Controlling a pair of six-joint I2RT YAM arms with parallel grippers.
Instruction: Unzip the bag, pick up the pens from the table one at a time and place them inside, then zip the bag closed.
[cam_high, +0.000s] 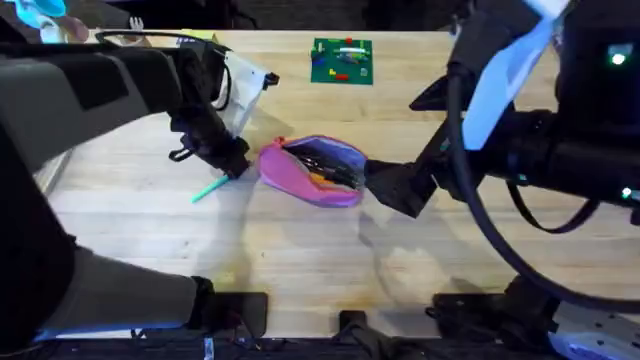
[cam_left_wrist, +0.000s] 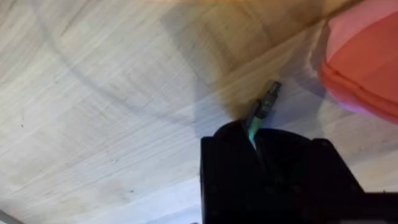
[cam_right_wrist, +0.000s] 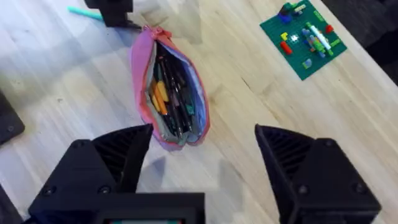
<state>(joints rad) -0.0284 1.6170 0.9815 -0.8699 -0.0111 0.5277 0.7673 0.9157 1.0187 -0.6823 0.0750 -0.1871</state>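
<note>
From my remote station, the nearest thing in the overhead view is the bare plank table, with both arm bases dark and cut off along the bottom edge. Just beyond, the right gripper sits at the bag's right end, and in its wrist view its fingers stand wide apart, holding nothing, with the bag lying between and beyond them. The pink bag lies at mid-table, unzipped and gaping, with several pens or pencils inside, orange and dark ones among them; I cannot tell them apart one by one in the dark lining. To the bag's left, the left gripper is down at the tabletop, closed on the green pen, whose teal end juts out toward the lower left. In the left wrist view the pen emerges from the black fingers, its dark tip pointing toward the bag's pink edge, near it but apart; the rest of the pen is hidden by the gripper body. Much of the left arm looms large, blurred and dark over the table's left side. Farthest off, a small green board with coloured pieces rests near the table's far edge, well apart from the bag.
</note>
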